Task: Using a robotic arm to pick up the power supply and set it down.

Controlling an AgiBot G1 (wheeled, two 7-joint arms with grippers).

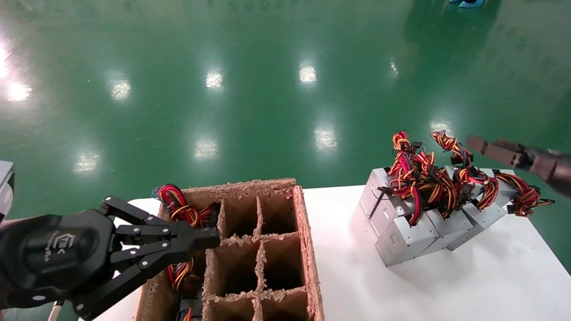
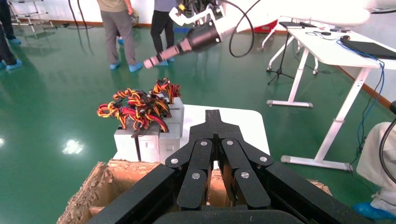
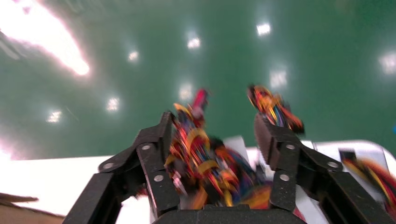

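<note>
Several silver-grey power supplies (image 1: 403, 238) lie clustered on the right of the white table (image 1: 357, 285), their red, yellow and black wire bundles (image 1: 424, 178) pointing up. My right gripper (image 1: 475, 143) hovers just above and behind them. In the right wrist view it is open (image 3: 214, 128), its fingers (image 3: 164, 135) either side of the wire bundles (image 3: 201, 158) below and gripping nothing. My left gripper (image 1: 213, 238) is shut and empty over the cardboard divider box (image 1: 308, 240). The left wrist view shows its tips (image 2: 214, 115) pressed together, with the power supplies (image 2: 149, 142) beyond.
Wire bundles (image 1: 183, 214) of other units stick out of the divider box's left cells; the other cells look dark and empty. Green floor lies past the table's far edge. People (image 2: 116, 28) and white desks (image 2: 336, 51) stand farther off in the left wrist view.
</note>
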